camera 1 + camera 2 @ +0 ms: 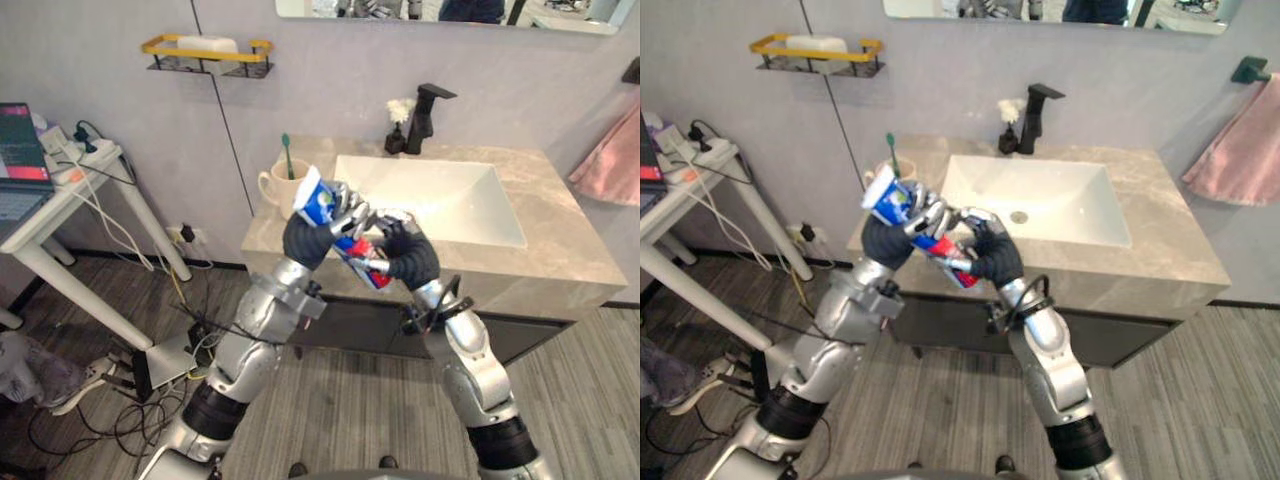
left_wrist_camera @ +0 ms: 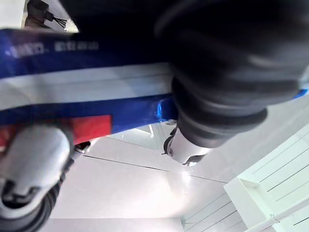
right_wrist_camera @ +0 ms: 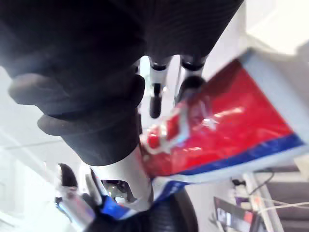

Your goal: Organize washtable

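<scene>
Tube [image 1: 321,202]: blue-white-red, held in the air over the front left edge of the table [image 1: 560,255], in front of the sink [image 1: 440,200]. Long axis slanted. The wide flat end is up and toward the robot's left; the red end is down and toward its right.

Left hand [image 1: 347,213]: fingers wrapped round the upper, blue-white part of the tube, wrist cover below it, forearm rising from the lower left. The left wrist view shows the tube lying across the fingers [image 2: 34,159].

Right hand [image 1: 400,247]: opening at the lower, red part, forearm rising steeply from the lower right. In the right wrist view the fingers [image 3: 155,92] stand apart from the red end. The two hands touch, or nearly touch, at mid-tube.

Surroundings: mug [image 1: 277,188] with a green toothbrush [image 1: 287,152] stands on the table's left rear corner, just behind the tube's upper end. Black tap [image 1: 426,116] behind the sink. Pink towel [image 1: 610,160] on the right wall.
</scene>
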